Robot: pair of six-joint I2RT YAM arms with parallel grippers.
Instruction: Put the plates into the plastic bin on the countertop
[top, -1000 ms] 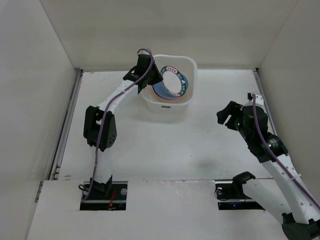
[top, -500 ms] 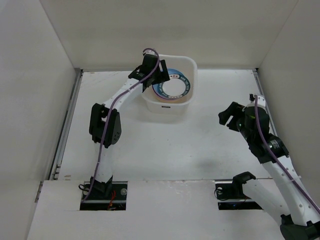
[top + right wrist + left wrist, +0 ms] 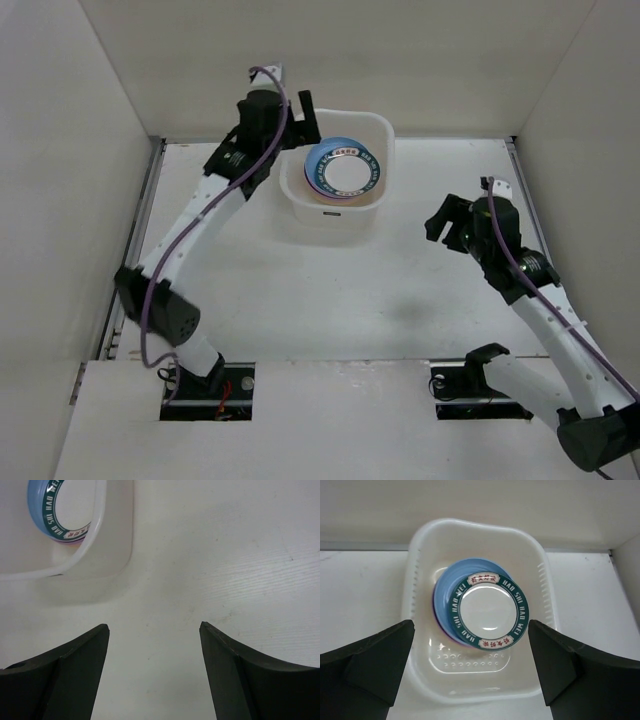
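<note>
The plastic bin [image 3: 384, 150] stands at the back of the countertop [image 3: 330, 290]. Inside lies a stack of plates: a white plate with a dark green patterned rim [image 3: 487, 611] on top, a blue plate [image 3: 445, 587] under it, and a lilac or pink edge below. My left gripper [image 3: 300, 112] hangs open above the bin's left rim [image 3: 470, 526], holding nothing; in the left wrist view its jaws [image 3: 471, 625] stand wide on either side of the stack. My right gripper [image 3: 446, 222] is open and empty over bare countertop, right of the bin [image 3: 117, 545].
White walls close in the countertop at the back [image 3: 330, 60], left and right. A metal rail [image 3: 135, 250] runs along the left edge. The arm bases sit in cut-outs [image 3: 208, 388] at the near edge.
The left gripper opened and let go of the patterned plate, which dropped from tilted to lying on the stack. The left gripper rose and drew back left. The right gripper shifted slightly left.
</note>
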